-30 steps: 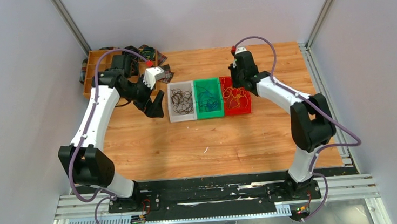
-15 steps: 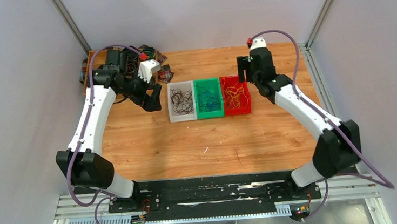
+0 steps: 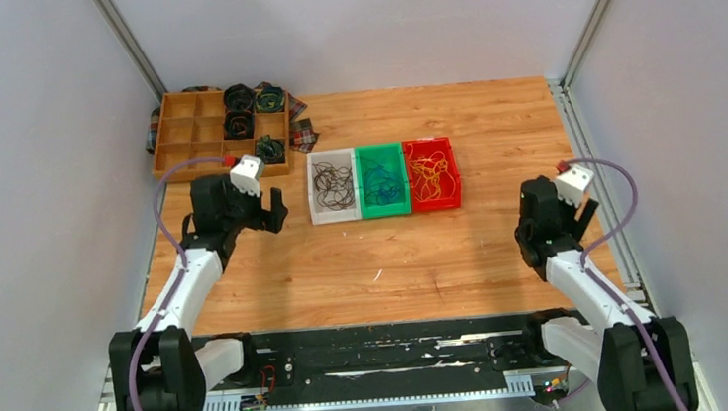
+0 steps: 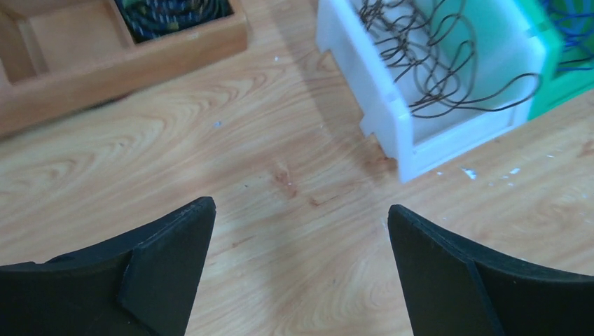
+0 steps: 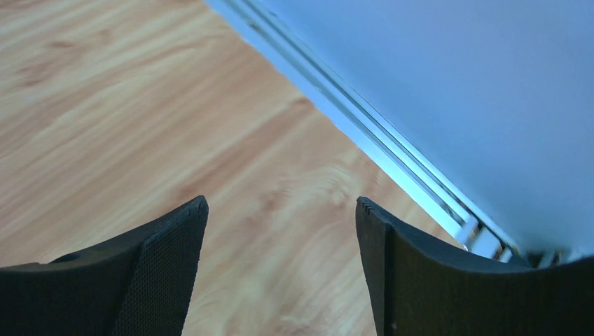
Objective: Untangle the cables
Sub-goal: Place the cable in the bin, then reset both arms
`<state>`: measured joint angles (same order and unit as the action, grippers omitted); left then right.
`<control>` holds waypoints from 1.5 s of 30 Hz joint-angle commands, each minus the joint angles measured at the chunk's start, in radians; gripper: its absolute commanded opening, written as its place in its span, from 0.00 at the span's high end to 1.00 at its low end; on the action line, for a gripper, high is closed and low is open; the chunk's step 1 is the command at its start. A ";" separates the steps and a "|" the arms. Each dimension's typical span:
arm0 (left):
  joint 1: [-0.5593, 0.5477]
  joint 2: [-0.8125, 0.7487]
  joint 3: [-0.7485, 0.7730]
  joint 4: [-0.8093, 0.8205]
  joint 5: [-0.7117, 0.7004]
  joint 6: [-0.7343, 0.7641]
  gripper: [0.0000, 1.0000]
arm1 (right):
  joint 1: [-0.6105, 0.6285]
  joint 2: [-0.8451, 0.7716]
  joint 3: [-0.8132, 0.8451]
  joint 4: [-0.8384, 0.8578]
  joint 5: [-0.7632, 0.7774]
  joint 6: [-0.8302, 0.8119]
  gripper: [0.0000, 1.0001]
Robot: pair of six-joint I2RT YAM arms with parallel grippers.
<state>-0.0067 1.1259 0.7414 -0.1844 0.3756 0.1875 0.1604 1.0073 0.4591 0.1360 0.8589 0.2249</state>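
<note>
The cables lie sorted in three bins at mid-table: dark brown ones point(image 3: 332, 184) in the white bin point(image 3: 316, 202), blue ones point(image 3: 383, 179) in the green bin point(image 3: 386, 209), yellow-orange ones point(image 3: 431, 172) in the red bin point(image 3: 436, 203). My left gripper point(image 3: 273, 214) hangs open just left of the white bin. In the left wrist view this gripper point(image 4: 300, 207) holds nothing, over bare wood, with the brown cables point(image 4: 420, 56) ahead. My right gripper point(image 3: 588, 216) is open and empty near the table's right edge, far from the bins; the right wrist view shows it point(image 5: 281, 201) over wood.
A wooden compartment tray point(image 3: 194, 131) with dark rolled fabric coils point(image 3: 237, 99) sits at the back left; its corner point(image 4: 140, 63) shows in the left wrist view. A metal rail point(image 5: 364, 133) and the grey wall run along the table's right edge.
The right arm has drawn back toward the near edge. The right gripper left the red bin, swung to the right edge and opened. The left gripper moved lower, still open.
</note>
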 commanded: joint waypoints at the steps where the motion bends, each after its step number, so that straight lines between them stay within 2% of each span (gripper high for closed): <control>1: 0.028 0.043 -0.202 0.613 -0.021 -0.114 0.02 | -0.117 -0.078 -0.133 0.081 0.090 0.210 0.23; 4: 0.030 0.153 -0.189 0.624 0.002 -0.121 0.02 | -0.137 -0.068 -0.198 0.190 0.076 0.183 0.22; 7: 0.031 0.216 -0.148 0.617 -0.054 -0.158 0.02 | -0.149 0.012 -0.199 0.260 0.056 0.178 0.21; 13: 0.033 0.197 -0.235 0.837 -0.063 -0.223 0.02 | -0.153 0.129 -0.212 0.416 0.017 0.160 0.20; 16: 0.033 0.182 -0.236 0.803 -0.074 -0.233 0.02 | -0.154 0.180 -0.191 0.443 -0.005 0.138 0.20; 19: 0.033 0.155 -0.226 0.655 -0.059 -0.210 0.02 | -0.156 0.227 -0.184 0.482 -0.026 0.108 0.21; 24: 0.033 0.112 -0.311 0.682 -0.128 -0.162 0.02 | -0.154 0.224 -0.173 0.478 -0.065 0.076 0.21; 26: 0.033 0.120 -0.381 0.812 -0.141 -0.141 0.02 | -0.150 0.193 -0.196 0.491 -0.096 0.065 0.20; 27: 0.034 0.134 -0.425 0.932 -0.169 -0.154 0.02 | -0.149 0.185 -0.214 0.525 -0.099 0.056 0.20; 30: 0.036 0.145 -0.479 1.049 -0.207 -0.126 0.02 | -0.109 0.160 -0.271 0.607 -0.049 0.031 0.20; 33: 0.034 0.265 -0.628 1.461 -0.164 -0.132 0.02 | -0.061 0.168 -0.306 0.724 -0.042 -0.044 0.15; 34: 0.034 0.285 -0.648 1.524 -0.166 -0.137 0.02 | -0.044 0.182 -0.310 0.764 -0.066 -0.089 0.14; 37: 0.031 0.212 -0.577 1.256 -0.187 -0.110 0.02 | 0.034 0.281 -0.283 0.897 -0.199 -0.294 0.14; 39: 0.026 0.256 -0.563 1.324 -0.199 -0.131 0.02 | 0.072 0.374 -0.247 0.950 -0.221 -0.388 0.14; 41: 0.024 0.239 -0.554 1.267 -0.202 -0.125 0.02 | 0.024 0.385 -0.271 1.006 -0.316 -0.375 0.14; 42: 0.025 0.235 -0.551 1.255 -0.202 -0.122 0.02 | -0.053 0.365 -0.282 0.945 -0.462 -0.310 0.14; 45: 0.024 0.248 -0.560 1.295 -0.207 -0.130 0.02 | -0.123 0.362 -0.257 0.864 -0.567 -0.246 0.13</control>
<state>0.0181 1.3720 0.1783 1.0439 0.1932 0.0460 0.1246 1.3819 0.1864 0.9939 0.5034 -0.0441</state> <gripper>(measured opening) 0.980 0.866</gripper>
